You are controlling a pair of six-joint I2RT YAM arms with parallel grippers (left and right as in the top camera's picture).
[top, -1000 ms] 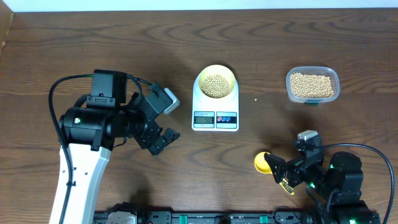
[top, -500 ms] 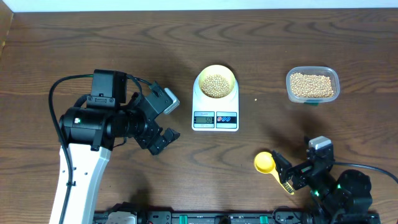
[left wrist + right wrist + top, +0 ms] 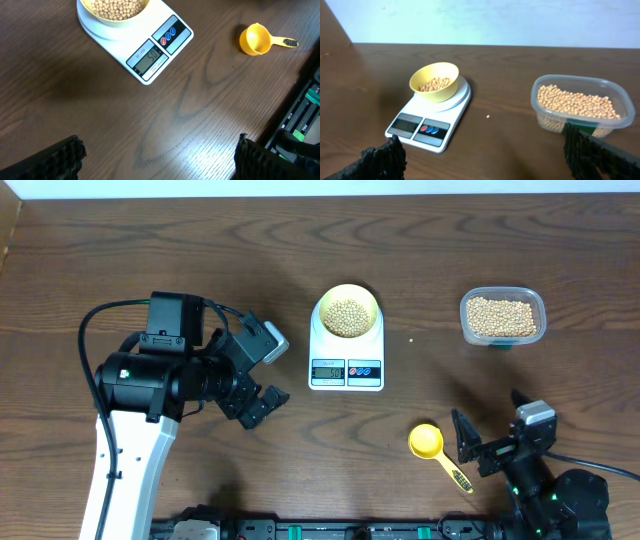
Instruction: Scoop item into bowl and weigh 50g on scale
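Observation:
The pale-yellow bowl holds tan beans and sits on the white scale; its display reads 50. The bowl and scale also show in the right wrist view. More beans fill a clear tub at the right, also in the right wrist view. My left gripper is open and empty, left of the scale. My right gripper is open and empty at the front right, just right of the yellow scoop.
The yellow scoop lies empty on the wooden table in front of the scale. A single stray bean lies between the scale and the tub. The table's front edge with black hardware is well away from the left gripper.
My right gripper has drawn back to the right and up, away from the yellow scoop, which now lies free. The left arm has not moved.

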